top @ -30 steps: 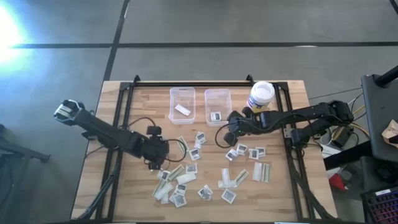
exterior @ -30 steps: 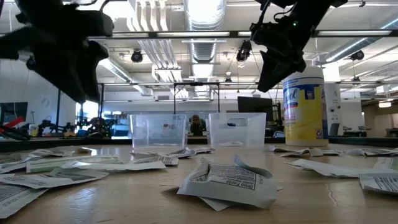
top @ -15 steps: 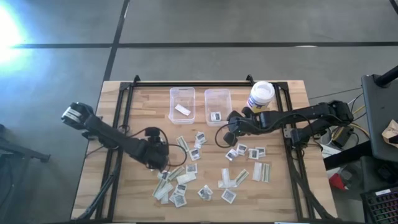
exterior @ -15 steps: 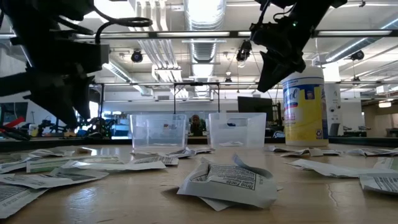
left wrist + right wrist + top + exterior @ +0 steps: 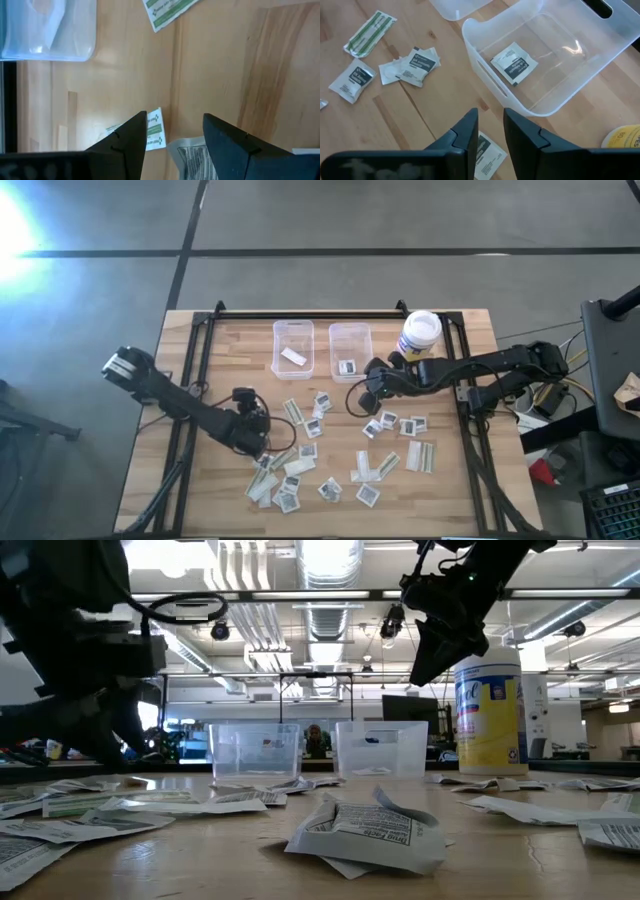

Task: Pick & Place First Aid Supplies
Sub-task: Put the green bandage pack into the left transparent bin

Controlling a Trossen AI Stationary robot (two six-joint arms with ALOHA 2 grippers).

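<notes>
- Two clear bins sit at twelve o'clock on the wooden table [image 5: 230,360]: the left bin [image 5: 294,347] holds one pale strip, the right bin [image 5: 350,350] one square packet [image 5: 348,366], so sorting looks barely begun.
- Most packets [image 5: 290,480] lie scattered from the centre toward six o'clock.
- The left gripper [image 5: 172,132] hangs low with fingers spread and empty, a green-printed strip [image 5: 153,131] and a square packet just past its tips, probably lining up a pick.
- The right gripper [image 5: 489,129] hovers beside the right bin, at its five o'clock corner, fingers slightly parted, holding nothing.
- A wipes canister [image 5: 419,334] stands at one o'clock, out of the way.
</notes>
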